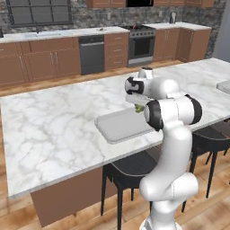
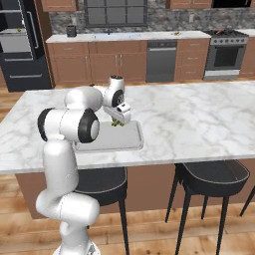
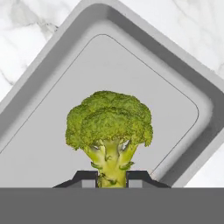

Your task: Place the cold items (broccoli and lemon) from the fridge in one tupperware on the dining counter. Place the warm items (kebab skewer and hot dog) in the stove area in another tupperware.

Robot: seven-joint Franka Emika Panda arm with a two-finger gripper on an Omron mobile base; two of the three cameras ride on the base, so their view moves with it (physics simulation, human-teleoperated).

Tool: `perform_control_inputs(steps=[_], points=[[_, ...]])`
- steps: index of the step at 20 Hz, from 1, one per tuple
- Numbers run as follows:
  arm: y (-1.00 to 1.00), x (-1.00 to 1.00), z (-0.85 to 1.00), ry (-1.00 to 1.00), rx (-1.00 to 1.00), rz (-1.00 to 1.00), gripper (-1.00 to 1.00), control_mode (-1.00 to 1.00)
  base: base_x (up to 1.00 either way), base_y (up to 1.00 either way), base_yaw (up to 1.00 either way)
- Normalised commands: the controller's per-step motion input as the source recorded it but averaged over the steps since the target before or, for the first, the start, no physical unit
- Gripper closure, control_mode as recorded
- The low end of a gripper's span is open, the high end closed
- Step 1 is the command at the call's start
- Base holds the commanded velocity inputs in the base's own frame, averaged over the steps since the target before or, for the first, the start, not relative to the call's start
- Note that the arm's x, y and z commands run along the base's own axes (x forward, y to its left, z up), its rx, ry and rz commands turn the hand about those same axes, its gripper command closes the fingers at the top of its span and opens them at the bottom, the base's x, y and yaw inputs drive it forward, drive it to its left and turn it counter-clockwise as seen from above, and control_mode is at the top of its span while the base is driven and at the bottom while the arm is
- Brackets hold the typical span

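My gripper (image 3: 111,179) is shut on the stalk of a green broccoli (image 3: 108,124), whose crown points away from the hand. It hangs over the inside of a grey tupperware (image 3: 131,57) that lies on the white marble dining counter. In the base views the broccoli (image 1: 139,108) (image 2: 117,122) peeks out just below the hand, above the tupperware (image 1: 117,126) (image 2: 130,140) near the counter's front edge. Whether the broccoli touches the container floor I cannot tell. Lemon, kebab skewer and hot dog are out of sight.
A second grey container (image 1: 224,86) sits at the counter's right end. Dark stools (image 2: 211,177) stand under the counter's front edge. The stove (image 1: 140,42) and cabinets line the back wall, and the black fridge (image 2: 17,42) stands far left.
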Motion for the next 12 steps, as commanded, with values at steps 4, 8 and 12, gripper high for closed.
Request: perform_control_inputs(steps=[4, 8, 12], points=[[0.0, 0.55, -0.46, 0.0, 0.0, -0.13, 1.0, -1.0, 0.0, 0.0, 0.0], [0.06, 0.45, -0.44, 0.08, 0.0, -0.19, 1.0, -1.0, 0.0, 0.0, 0.0], [0.0, 0.68, -0.53, 0.03, -0.01, -0.3, 1.0, -1.0, 0.0, 0.0, 0.0]])
